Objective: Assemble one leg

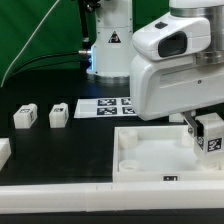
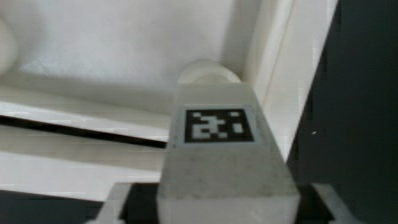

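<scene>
Plainly the jaws are clamped on the leg (its tag faces outward), holding it upright over a corner of the tray, near the counter's edge at the exterior view's right. Whether its tip touches the tray cannot be told. A second leg and a third leg lie toward the opposite edge, beside the marker board.

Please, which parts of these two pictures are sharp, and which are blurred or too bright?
Exterior view: the small white plastic leg held in the jaws is fairly sharp, and the white robot base is clearly visible. Wrist view: the leg's tag is soft but visible; the large white square tray behind it is blurred and overexposed.
</scene>
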`<state>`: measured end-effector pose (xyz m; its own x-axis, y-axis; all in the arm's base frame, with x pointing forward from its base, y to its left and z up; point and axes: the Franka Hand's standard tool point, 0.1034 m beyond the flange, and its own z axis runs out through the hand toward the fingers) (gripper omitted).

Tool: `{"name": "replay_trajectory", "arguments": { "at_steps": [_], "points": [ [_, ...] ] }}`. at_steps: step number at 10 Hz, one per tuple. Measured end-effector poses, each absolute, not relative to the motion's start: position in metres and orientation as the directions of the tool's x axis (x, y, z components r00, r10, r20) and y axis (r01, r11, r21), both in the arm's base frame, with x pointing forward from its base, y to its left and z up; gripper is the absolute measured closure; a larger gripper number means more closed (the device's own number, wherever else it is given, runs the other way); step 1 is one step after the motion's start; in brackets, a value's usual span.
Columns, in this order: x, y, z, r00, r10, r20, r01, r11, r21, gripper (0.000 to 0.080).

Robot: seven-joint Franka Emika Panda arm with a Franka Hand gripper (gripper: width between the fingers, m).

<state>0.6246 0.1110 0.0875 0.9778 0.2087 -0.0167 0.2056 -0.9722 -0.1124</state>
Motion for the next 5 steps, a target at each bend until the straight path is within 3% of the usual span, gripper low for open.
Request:
{"name": "replay_trajectory", "arguments": {
  "at_steps": [4,5],
  "points": [
    [0.6246,0.1111,0.0875,0.981,0.195,-0.018,0.192,-0.975,-0.113,0.0509],
    [0.6246,0.1110,0.0874,0.997,0.063,-0.033,0.059,-0.992,-0.113,0.0509]
  ]
}}
